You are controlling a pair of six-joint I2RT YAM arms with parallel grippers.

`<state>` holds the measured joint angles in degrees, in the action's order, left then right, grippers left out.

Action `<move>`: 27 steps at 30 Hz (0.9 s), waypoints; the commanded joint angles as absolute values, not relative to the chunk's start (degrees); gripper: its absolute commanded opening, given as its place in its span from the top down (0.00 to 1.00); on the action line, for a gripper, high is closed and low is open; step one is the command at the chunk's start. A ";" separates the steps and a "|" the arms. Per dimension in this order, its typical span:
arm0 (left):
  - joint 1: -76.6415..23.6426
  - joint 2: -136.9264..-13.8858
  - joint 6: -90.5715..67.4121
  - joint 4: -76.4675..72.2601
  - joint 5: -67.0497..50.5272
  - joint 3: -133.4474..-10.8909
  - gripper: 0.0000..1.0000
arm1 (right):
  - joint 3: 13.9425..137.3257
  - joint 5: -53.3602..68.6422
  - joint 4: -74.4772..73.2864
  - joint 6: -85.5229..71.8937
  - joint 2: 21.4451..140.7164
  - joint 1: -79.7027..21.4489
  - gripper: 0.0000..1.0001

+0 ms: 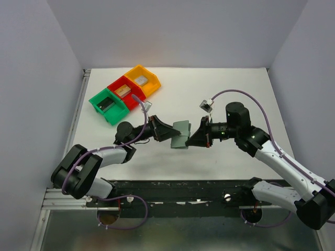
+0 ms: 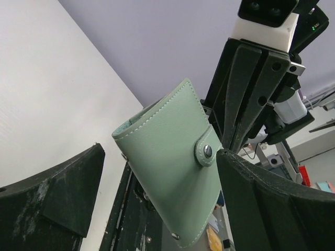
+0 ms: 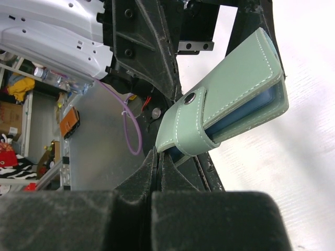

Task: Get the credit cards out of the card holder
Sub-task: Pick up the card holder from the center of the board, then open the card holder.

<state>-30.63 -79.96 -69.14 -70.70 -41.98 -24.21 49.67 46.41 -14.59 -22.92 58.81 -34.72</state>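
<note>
The card holder (image 1: 181,134) is a pale green bifold, closed, with its snap tab (image 2: 208,151) fastened. It hangs above the table between the two arms. My right gripper (image 1: 192,138) is shut on the holder's lower edge, and its fingertips (image 3: 157,159) pinch that edge. My left gripper (image 2: 159,151) is open, one finger (image 2: 57,193) on each side of the holder (image 2: 167,167), and the right-hand finger (image 2: 261,198) is close to the tab. The credit cards are hidden inside; only a blue layer (image 3: 246,116) shows between the covers (image 3: 230,83).
Green (image 1: 107,104), red (image 1: 124,90) and yellow (image 1: 142,79) bins stand in a row at the back left, with a black, a tan and a grey block inside, in that order. A black rail (image 1: 183,185) runs along the table's near edge.
</note>
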 commanded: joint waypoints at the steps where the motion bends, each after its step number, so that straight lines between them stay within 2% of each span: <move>1: -30.94 -80.95 -70.57 -77.94 -44.21 -24.43 0.01 | 51.33 48.16 -13.80 -22.59 58.27 -35.33 0.99; 4: -31.02 -81.56 -72.59 -83.30 -45.78 -24.78 0.01 | 50.54 48.08 -13.62 -22.41 58.80 -35.42 0.99; 10: -31.02 -83.32 -75.76 -91.39 -46.76 -24.35 0.12 | 49.40 47.73 -12.13 -22.85 59.24 -35.42 0.99; 14: -31.03 -82.80 -75.59 -91.32 -46.41 -24.08 0.19 | 49.04 46.59 -12.74 -22.24 59.41 -35.42 0.99; 27: -30.06 -77.96 -75.50 -89.30 -45.00 -24.26 0.21 | 47.11 45.62 -13.18 -20.83 60.38 -35.33 0.99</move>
